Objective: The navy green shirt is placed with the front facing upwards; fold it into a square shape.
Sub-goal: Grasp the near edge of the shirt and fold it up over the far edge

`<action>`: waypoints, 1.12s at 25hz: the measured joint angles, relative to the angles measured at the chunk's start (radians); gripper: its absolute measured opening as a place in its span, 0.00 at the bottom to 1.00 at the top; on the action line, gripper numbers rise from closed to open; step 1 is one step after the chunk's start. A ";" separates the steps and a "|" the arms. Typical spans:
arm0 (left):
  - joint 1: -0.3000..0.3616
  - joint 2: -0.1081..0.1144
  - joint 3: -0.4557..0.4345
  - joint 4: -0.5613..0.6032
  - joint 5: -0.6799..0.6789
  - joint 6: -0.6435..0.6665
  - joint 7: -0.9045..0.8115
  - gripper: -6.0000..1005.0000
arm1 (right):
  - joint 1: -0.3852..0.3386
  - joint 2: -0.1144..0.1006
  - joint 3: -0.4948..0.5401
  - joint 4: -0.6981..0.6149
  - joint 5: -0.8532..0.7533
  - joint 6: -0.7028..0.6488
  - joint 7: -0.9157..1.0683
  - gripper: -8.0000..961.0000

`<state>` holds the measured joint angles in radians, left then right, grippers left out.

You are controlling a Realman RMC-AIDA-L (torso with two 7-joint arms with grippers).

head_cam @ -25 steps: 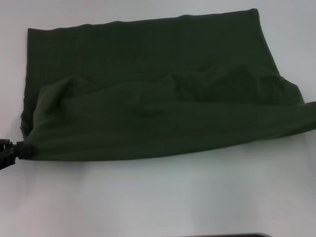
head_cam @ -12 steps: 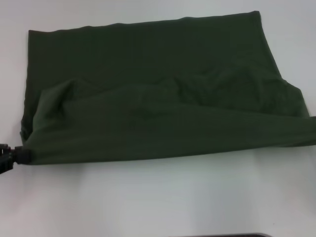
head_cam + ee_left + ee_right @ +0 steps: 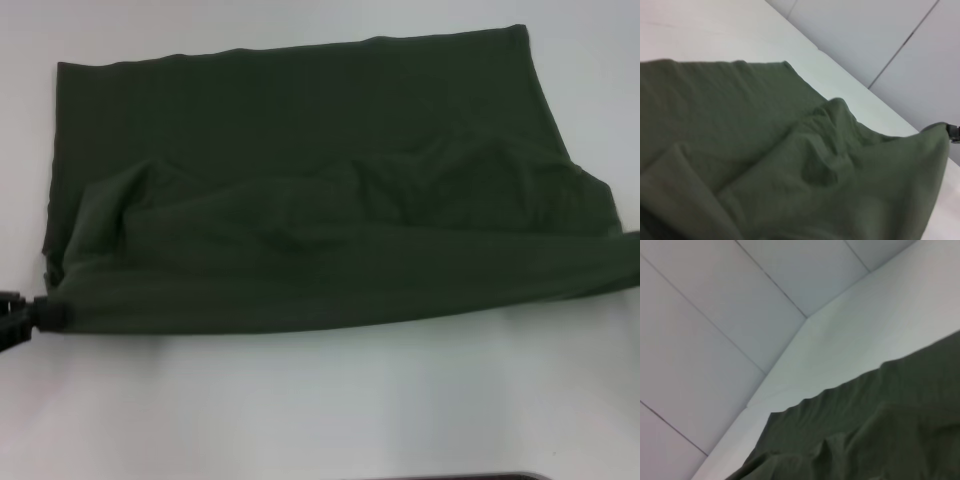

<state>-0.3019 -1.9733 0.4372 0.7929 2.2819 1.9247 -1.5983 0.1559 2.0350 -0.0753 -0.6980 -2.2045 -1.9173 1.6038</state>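
The left gripper (image 3: 40, 312) sits low at the near left, its jaws closed on cloth. The right gripper (image 3: 952, 132) shows only as a dark sliver.

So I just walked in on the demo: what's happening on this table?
The robot is folding a dark olive-green cotton T-shirt on a white table. Its left claw grips the shirt's near left corner, with the near layer lifted and draped over the flat far part. The right claw is out of view.
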 joint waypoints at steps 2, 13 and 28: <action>-0.011 0.000 -0.004 -0.005 -0.006 -0.019 -0.002 0.04 | 0.024 -0.003 -0.001 0.000 -0.001 0.003 0.003 0.06; -0.174 -0.002 -0.062 -0.084 -0.011 -0.218 -0.054 0.04 | 0.221 -0.053 -0.043 0.012 -0.003 0.137 0.134 0.06; -0.350 -0.009 -0.054 -0.127 -0.012 -0.576 -0.171 0.04 | 0.457 -0.085 -0.312 0.012 -0.003 0.544 0.390 0.06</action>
<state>-0.6521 -1.9826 0.3831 0.6662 2.2699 1.3488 -1.7695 0.6129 1.9496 -0.3877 -0.6861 -2.2074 -1.3735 1.9941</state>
